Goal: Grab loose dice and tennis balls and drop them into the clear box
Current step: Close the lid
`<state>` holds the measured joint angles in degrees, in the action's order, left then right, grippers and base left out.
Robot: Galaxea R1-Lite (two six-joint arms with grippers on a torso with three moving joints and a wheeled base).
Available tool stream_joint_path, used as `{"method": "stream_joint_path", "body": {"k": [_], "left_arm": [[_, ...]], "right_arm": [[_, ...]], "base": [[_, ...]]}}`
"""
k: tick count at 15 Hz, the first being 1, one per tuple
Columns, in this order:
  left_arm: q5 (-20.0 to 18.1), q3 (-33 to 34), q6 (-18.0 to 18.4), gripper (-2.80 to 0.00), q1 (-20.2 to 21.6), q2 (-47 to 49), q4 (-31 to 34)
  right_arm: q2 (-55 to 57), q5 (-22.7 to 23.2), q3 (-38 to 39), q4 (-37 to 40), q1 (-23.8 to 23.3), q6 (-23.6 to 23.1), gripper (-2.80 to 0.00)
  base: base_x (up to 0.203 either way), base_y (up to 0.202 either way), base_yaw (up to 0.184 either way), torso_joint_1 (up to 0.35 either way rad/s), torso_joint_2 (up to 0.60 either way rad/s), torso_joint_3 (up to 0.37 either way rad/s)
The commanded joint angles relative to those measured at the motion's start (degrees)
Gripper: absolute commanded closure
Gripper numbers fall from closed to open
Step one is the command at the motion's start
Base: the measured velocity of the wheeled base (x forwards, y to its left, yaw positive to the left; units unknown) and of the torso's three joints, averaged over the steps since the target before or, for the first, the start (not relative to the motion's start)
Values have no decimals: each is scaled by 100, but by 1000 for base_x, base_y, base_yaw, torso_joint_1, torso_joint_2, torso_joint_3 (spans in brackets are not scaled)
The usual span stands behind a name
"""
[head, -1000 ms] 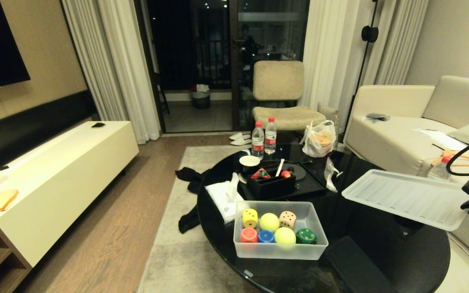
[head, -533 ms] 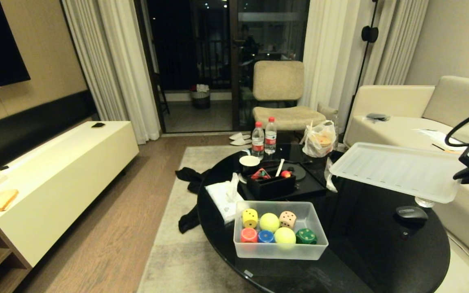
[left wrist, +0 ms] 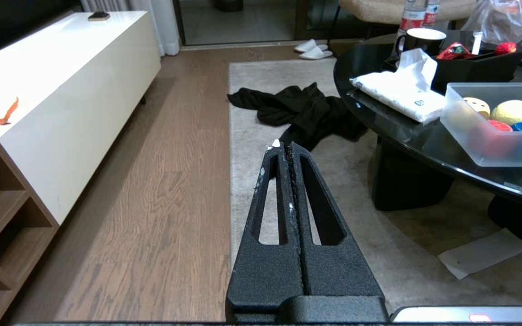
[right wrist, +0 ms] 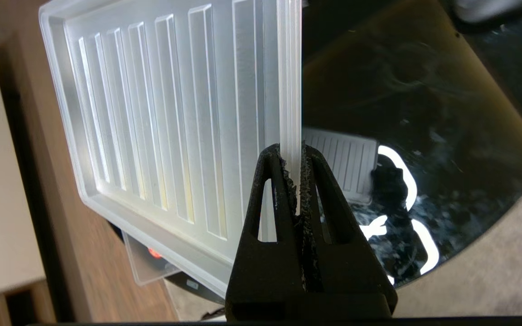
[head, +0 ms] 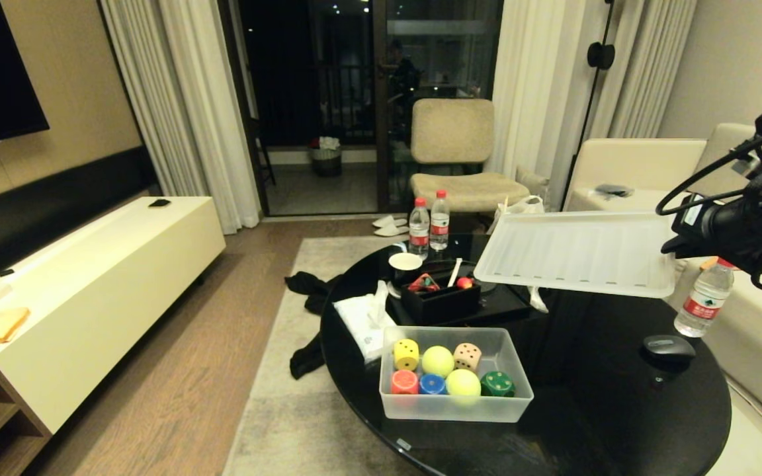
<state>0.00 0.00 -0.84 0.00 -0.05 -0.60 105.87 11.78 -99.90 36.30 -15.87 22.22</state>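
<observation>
Living room, black round table (head: 619,410) lower right of the head view. Your clear box (head: 455,403) sits at its near edge with all the dice (head: 406,354) and tennis balls (head: 438,361) inside, so picking looks done; only the lid (head: 579,254) is left, up at right.

Left wrist view: left gripper (left wrist: 284,151) shut, empty, over the floor.

Right wrist view: right gripper (right wrist: 293,156) pinches the lid's rim.
</observation>
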Motion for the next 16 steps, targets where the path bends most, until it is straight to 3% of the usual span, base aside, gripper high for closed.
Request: {"method": "stream_joint_path", "body": {"k": [1, 4, 6, 9, 12, 16], "left_arm": [[0, 18, 5, 0, 0, 5, -2], [0, 18, -4, 0, 0, 5, -2], [0, 18, -4, 0, 0, 5, -2], [0, 18, -3, 0, 0, 5, -2], [0, 18, 0, 0, 0, 5, -2], [0, 18, -4, 0, 0, 5, -2]], "right_arm": [[143, 8, -164, 14, 366, -67, 0], [452, -72, -537, 0, 793, -497, 0], [737, -388, -909, 6, 1039, -560, 0], [1112, -398, -1231, 8, 1243, -682, 0], [1313, 273, -1309, 132, 1305, -1151, 0], [1497, 827, -1313, 297, 1332, -1194, 0]], "base": [[0, 0, 0, 0, 0, 0], [0, 0, 0, 0, 0, 0], [0, 0, 0, 0, 0, 0], [0, 0, 0, 0, 0, 0], [0, 0, 0, 0, 0, 0], [0, 0, 0, 0, 0, 0]]}}
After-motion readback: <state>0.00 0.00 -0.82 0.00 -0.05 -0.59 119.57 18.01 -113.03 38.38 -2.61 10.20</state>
